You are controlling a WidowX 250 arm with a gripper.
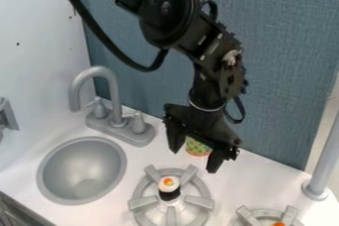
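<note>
The black gripper (193,161) hangs over the counter behind the front burner, its fingers spread apart and pointing down. A small cup-like thing with a green and yellow pattern and an orange-red lower edge (197,147) shows between the fingers, its upper part hidden by the gripper; whether they touch it I cannot tell. In front and to the lower left, a small round piece with a white top, an orange and green centre and a dark lower part (169,189) stands at the middle of the grey burner (141,203).
A grey sink basin (83,170) lies at the left, with a grey faucet (112,96) behind it. A second burner (248,216) with an orange spot at its centre is at the bottom right. A grey post (322,163) rises at the right, and a blue-grey panel (285,71) stands behind the counter.
</note>
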